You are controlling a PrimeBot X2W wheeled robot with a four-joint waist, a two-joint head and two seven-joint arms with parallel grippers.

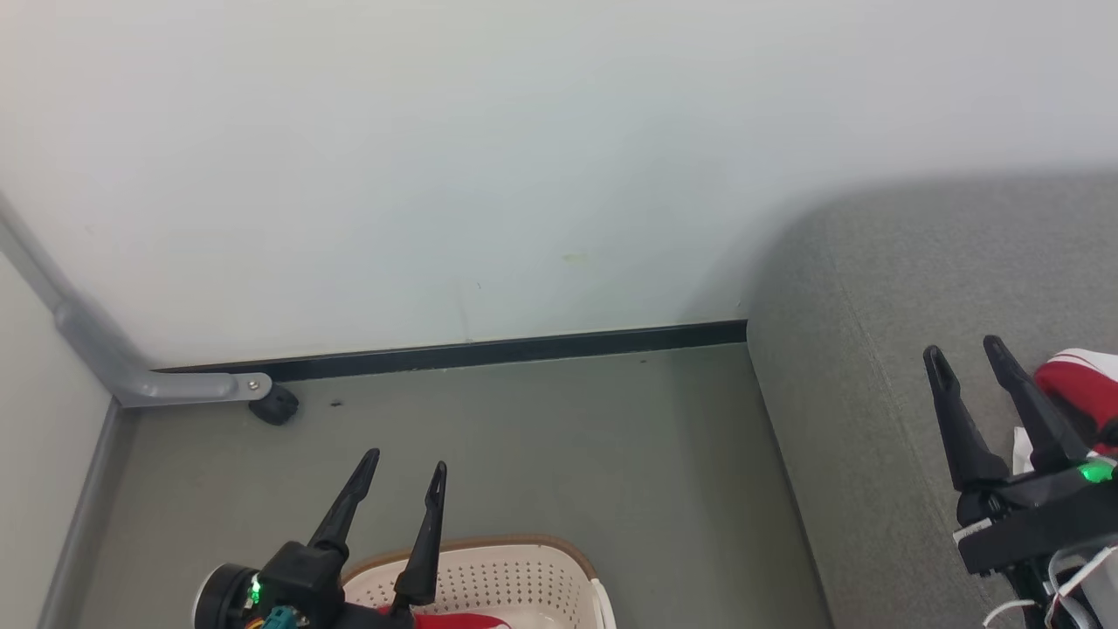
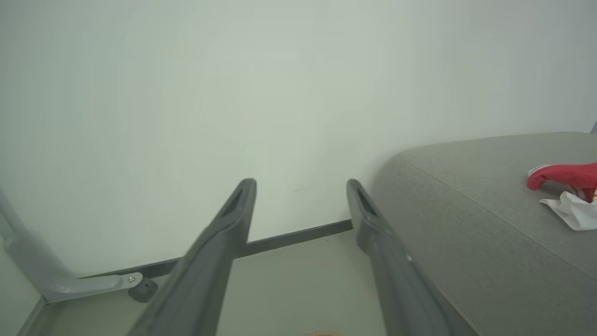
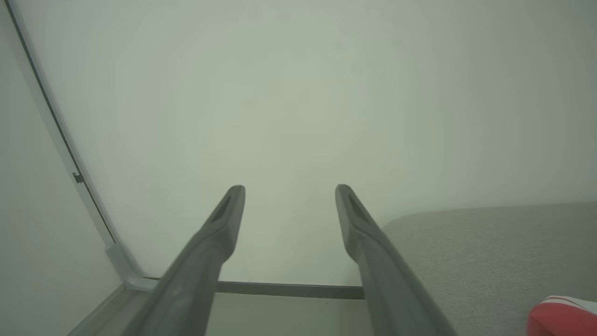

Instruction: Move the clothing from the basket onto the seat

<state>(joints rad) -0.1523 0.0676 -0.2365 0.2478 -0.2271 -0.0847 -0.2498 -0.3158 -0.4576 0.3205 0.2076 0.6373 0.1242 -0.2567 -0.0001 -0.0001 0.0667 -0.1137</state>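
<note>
I stand in a corner of the room: a grey-green floor [image 1: 541, 454], a pale wall [image 1: 524, 131] with a dark skirting [image 1: 489, 351] along its foot, and at the left a grey metal bracket [image 1: 131, 376] that ends beside a small black foot [image 1: 278, 404]. The seat [image 1: 873, 306] rises at the right, and its end meets the wall. In the head view the basket [image 1: 489, 572] sits on the floor under my left jaws, with a red piece [image 1: 463, 621] inside it at the picture's bottom edge. My left jaws are wide and empty, dark fingers [image 1: 349, 502] pointing towards the wall. My right jaws, likewise parted and bare, hang over the seat, fingers [image 1: 952, 411] just beside the clothing [image 1: 1079, 380] lying there. The left wrist view shows that red clothing touching a crumpled white cloth [image 2: 571, 210] on the seat cushion. The right wrist view shows a grey strip [image 3: 56, 140] running up the wall corner.
</note>
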